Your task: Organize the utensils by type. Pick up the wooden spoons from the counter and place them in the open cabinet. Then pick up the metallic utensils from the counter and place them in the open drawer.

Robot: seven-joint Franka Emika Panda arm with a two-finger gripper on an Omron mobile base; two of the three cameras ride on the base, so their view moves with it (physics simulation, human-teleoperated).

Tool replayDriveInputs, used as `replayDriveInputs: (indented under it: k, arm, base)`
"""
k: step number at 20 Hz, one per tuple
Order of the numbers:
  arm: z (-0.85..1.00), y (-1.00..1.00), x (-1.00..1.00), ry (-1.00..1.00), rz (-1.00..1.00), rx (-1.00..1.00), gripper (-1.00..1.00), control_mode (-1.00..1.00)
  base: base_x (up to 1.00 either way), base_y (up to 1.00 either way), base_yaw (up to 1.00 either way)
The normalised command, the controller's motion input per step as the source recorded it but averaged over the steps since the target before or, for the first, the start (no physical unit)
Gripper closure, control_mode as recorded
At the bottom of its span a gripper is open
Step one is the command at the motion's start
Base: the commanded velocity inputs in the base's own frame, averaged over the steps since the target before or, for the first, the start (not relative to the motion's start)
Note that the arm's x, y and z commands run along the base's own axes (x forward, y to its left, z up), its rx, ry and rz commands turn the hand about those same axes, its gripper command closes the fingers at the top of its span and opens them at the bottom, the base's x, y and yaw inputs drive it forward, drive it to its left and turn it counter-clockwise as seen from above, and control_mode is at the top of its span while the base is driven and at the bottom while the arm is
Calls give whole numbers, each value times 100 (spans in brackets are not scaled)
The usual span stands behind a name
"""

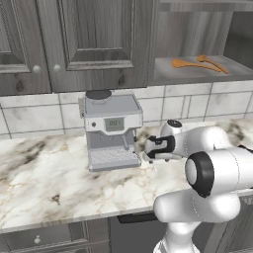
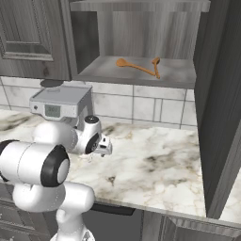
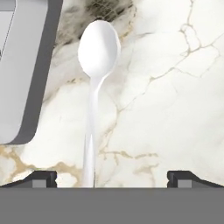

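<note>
Pale spoon [image 3: 98,48] on the marble counter [image 1: 44,173], under the spread gripper [image 3: 111,177].

Seen from the hand, a grey machine [image 3: 19,70] sits leftmost, the spoon just beside its edge, bowl up the view, handle running down between the two fingertips [image 3: 41,178], nearer the left one; the jaws stand wide apart, holding nothing. From the base, the coffee machine [image 1: 111,131] stands left of the lowered gripper [image 1: 148,150], and two wooden spoons [image 1: 200,64] lie on the open cabinet's shelf [image 1: 163,74], upper right.
</note>
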Motion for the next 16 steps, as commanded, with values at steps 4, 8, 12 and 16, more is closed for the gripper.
replayDriveInputs:
  k: [4,8,12,16]
  arm:
    - [-24,0,0,-7,2,0,-100,-100]
    - [-16,0,1,-9,2,0,-100,-100]
    - [-10,0,8,-10,2,0,-100,-100]
    - [-9,0,20,-1,2,0,-100,-100]
  base:
    - [0,0,0]
    - [0,0,0]
    - [0,0,0]
    - [0,0,0]
